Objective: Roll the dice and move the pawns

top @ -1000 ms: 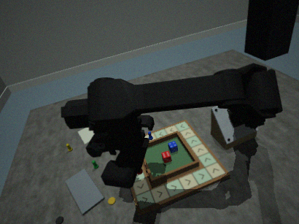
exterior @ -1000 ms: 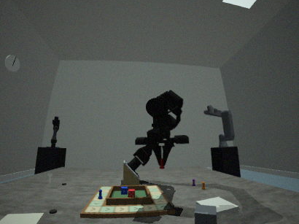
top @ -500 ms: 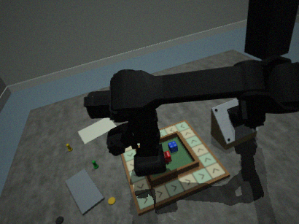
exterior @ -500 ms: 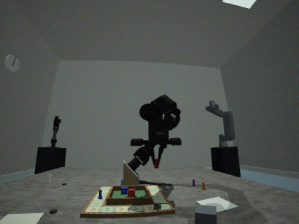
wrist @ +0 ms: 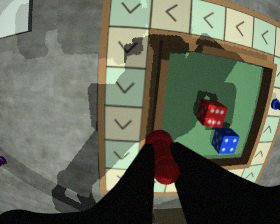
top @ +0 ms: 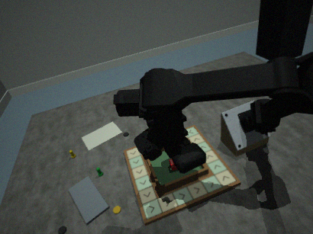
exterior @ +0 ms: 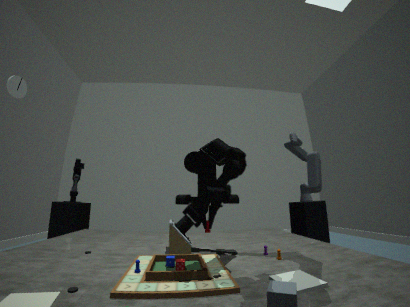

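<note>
Beneath my end effector (top: 169, 153) (exterior: 208, 224) (wrist: 160, 150) I see one counter (top: 50, 144) (exterior: 240, 244) (wrist: 65, 95), carrying one arrowed board (top: 145, 222) (exterior: 175, 294) (wrist: 102, 125) with one tray (top: 179, 183) (exterior: 175, 276) (wrist: 156, 100). Beyond its fingertips, two dice lie inside: one red (top: 172, 165) (exterior: 180, 264) (wrist: 212, 113), one blue (exterior: 170, 261) (wrist: 226, 141). My fingers are nearly closed, gripping one red pawn (exterior: 208, 226) (wrist: 163, 156) above the counter; one blue pawn (exterior: 137, 266) (wrist: 276, 104) stands past the tray.

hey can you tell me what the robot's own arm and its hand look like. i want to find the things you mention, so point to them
The arm (top: 225, 84) (exterior: 206, 179) is matte black all over, with chunky rounded joints and a long straight link. The hand (top: 169, 155) (exterior: 208, 223) (wrist: 160, 150) is black too, its fingers narrowing toward the tips. I can't make out markings.
</note>
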